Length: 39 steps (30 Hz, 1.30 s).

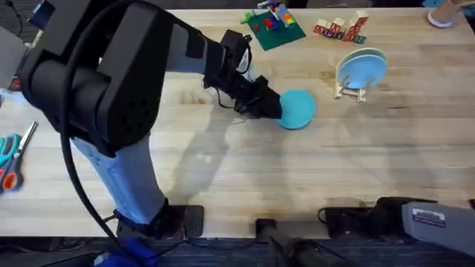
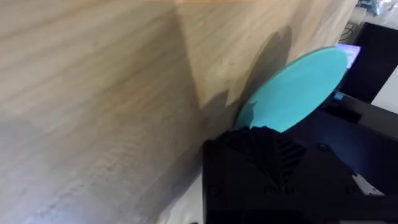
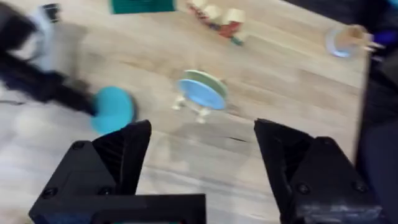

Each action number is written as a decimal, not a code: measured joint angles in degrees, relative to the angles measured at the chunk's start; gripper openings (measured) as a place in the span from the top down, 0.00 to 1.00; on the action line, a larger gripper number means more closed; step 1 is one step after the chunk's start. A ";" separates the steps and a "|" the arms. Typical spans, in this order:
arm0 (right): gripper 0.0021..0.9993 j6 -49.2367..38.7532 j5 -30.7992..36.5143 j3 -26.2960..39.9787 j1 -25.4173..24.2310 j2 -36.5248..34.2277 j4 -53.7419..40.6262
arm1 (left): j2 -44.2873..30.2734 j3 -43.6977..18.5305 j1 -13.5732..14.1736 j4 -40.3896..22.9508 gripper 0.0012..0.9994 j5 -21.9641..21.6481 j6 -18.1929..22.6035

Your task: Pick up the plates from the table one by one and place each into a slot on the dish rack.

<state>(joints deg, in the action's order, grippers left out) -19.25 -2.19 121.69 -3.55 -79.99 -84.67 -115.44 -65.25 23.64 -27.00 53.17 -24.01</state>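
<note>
While dish rack [image 1: 355, 87] holds pale blue plate [image 1: 365, 68], left pincer [image 1: 273, 108] grips teal plate [image 1: 299, 109]

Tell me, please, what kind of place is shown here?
Probably a robot test bench in a lab or office: a plank table, a small dish rack, a teal plate and toy blocks.

Even, bright light from above falls on the table [image 1: 223, 170], where the left arm [image 1: 111, 81], large, dark and soft under the overhead camera, casts a faint grey shadow, while the right wrist view is smeared by motion blur and the left wrist view is dim.
</note>
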 joint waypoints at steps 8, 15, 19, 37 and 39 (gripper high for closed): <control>0.00 3.63 -12.89 0.00 0.00 0.01 -1.31 | 0.00 0.00 0.00 0.00 0.96 0.00 0.00; 0.01 8.26 -16.80 -0.08 0.00 -1.64 -7.64 | 0.00 0.00 0.00 0.00 0.96 0.00 0.00; 0.01 9.04 -17.57 -3.15 0.00 -3.22 -7.62 | 0.00 0.00 0.00 0.02 0.96 0.02 0.00; 0.00 12.98 -24.24 -39.75 0.00 -3.55 3.12 | 0.00 0.00 0.00 0.04 0.96 0.02 0.00; 0.00 13.58 -24.84 -41.70 0.00 -3.54 4.17 | 0.00 0.00 0.00 0.04 0.96 0.02 0.00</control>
<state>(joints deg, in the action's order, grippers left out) -5.66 -27.03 79.99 -3.55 -83.53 -80.50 -115.44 -65.25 23.64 -26.96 53.19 -24.01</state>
